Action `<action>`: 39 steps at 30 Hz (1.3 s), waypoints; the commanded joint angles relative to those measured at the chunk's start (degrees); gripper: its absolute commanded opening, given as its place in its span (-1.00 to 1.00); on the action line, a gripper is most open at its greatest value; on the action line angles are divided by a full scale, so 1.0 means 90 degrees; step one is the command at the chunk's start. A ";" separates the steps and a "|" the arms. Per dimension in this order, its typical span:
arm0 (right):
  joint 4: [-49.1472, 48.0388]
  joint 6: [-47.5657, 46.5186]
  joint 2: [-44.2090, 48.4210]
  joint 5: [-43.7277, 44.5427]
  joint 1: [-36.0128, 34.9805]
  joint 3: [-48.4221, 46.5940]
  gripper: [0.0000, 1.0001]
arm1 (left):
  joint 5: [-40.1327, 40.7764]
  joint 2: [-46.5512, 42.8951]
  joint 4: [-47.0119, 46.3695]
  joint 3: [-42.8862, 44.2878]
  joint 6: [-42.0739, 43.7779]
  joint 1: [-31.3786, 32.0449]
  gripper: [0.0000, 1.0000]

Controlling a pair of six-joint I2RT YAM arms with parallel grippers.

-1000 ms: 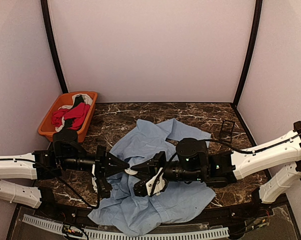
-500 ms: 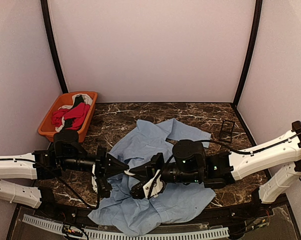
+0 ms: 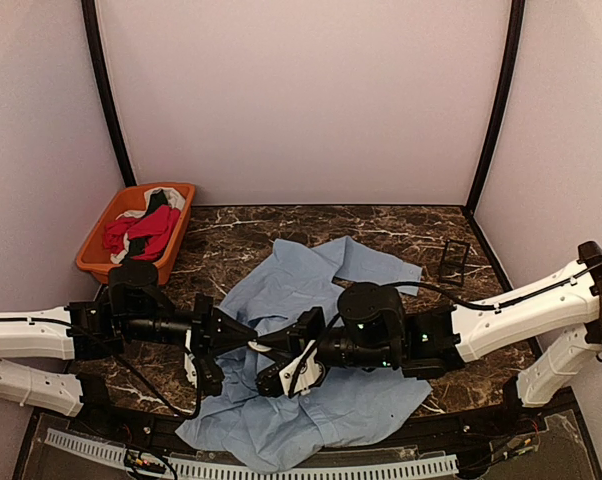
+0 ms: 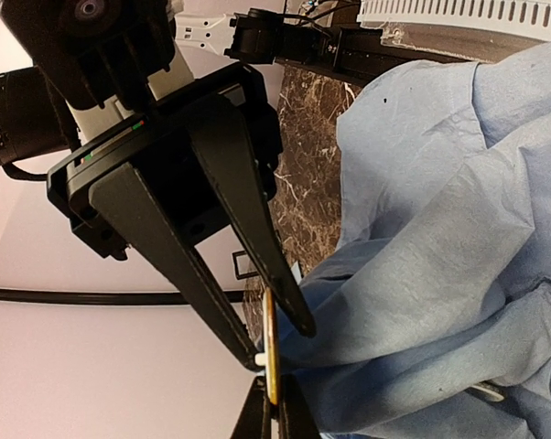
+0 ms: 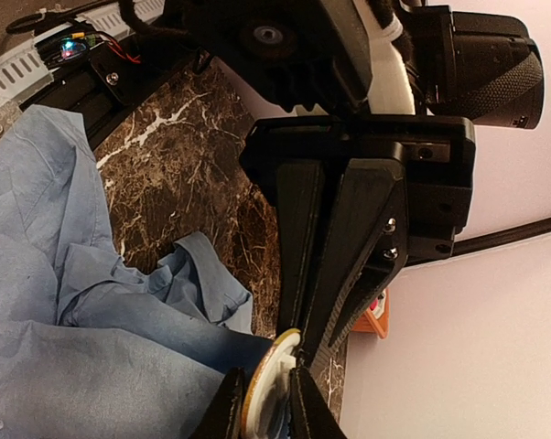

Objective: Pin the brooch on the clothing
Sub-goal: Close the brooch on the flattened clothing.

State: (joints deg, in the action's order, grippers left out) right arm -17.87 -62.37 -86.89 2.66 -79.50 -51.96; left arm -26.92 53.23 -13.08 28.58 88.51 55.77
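1. Centrally, the light blue shirt lies rumpled on the marble table.
2. Over it, the left gripper is pinched tight on the brooch, a gold-rimmed disc just beside a raised shirt fold.
3. Opposite, the right gripper meets it head-on, its fingers still part open around the same brooch.

– Arms and grippers?
– Two arms: left arm, right arm. Two grippers: left gripper, right gripper.
– Other things?
– One bench, one blue shirt, one brooch, one black frame, one orange bin.
– Inside the bin?
– One red garment, one black garment, one white garment, as far as can be told.
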 commanded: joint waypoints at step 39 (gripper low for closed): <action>0.0882 0.0922 -0.0510 -0.0552 0.0157 -0.0517 -0.39 | -0.0394 -0.0552 -0.0418 -0.0037 0.0478 0.0043 -0.99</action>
State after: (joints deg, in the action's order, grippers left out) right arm -13.15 -56.23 -89.86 -1.15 -78.67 -56.05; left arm -26.33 49.82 -10.50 26.72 91.15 55.40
